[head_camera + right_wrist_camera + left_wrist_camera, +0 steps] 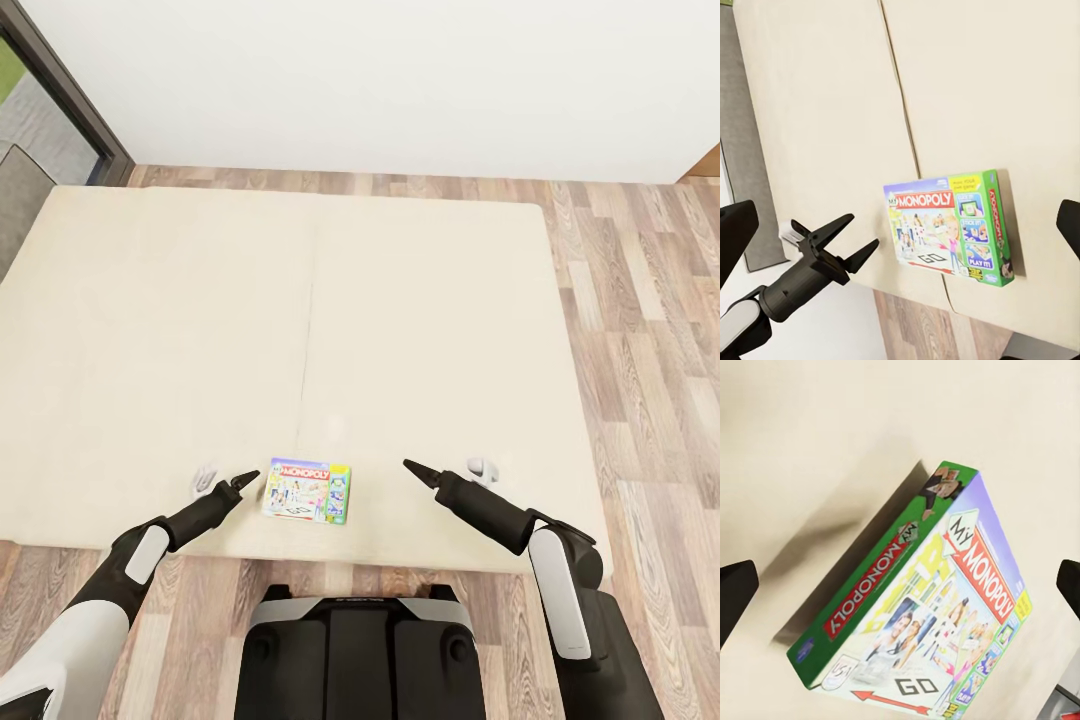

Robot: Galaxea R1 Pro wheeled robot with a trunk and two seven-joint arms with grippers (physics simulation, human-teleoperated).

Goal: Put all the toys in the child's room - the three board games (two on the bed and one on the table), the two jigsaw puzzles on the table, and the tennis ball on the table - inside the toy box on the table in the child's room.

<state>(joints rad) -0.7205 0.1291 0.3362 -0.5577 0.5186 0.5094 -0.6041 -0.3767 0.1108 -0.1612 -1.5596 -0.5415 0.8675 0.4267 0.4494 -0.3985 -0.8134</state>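
Window and door frame (60,90): a dark frame at the far left of the head view, beside the white wall.
Bed (150,330): large and low, with a plain cream cover; a thin seam runs down its middle. It stands a little away from the white wall, with wood-plank floor (640,330) to its right and along its near edge.
Left claw (236,484): over the near edge of the bed, just left of the game box, apart from it. In the right wrist view its two dark fingers (832,229) stand spread, with nothing between them.
Board game (307,490): one flat Monopoly box with a green side and a bright printed cover, lying on the bed near its front edge, between the two claws. In the left wrist view the box (937,615) sits close ahead between the spread finger tips, casting a shadow on the cover.
Right claw (418,470): over the bed to the right of the box, a little farther from it than the left one. Its dark finger tips (735,232) show at both edges of the right wrist view, wide apart, holding nothing.
Robot base (360,650): dark trunk at the foot of the bed, over the floor.
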